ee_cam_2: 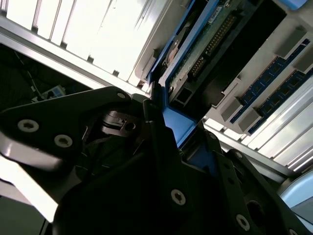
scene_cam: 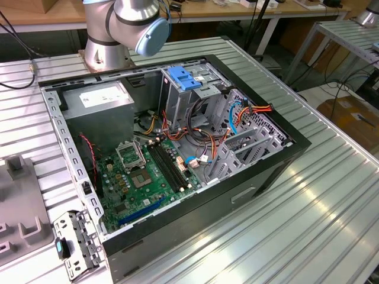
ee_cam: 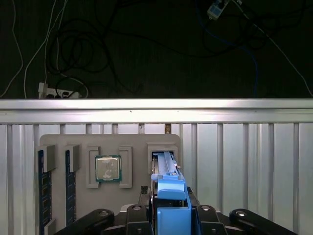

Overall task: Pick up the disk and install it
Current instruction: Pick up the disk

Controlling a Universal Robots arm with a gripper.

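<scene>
Disk (ee_cam: pixel 171 188) in its blue carrier stands on edge in a slot of the grey parts tray (ee_cam: pixel 134 142), the gripper (ee_cam: pixel 171 211) clamped on its blue end; pickup looks barely begun, and installation in the open computer case (scene_cam: pixel 177 228) is not yet done
</scene>
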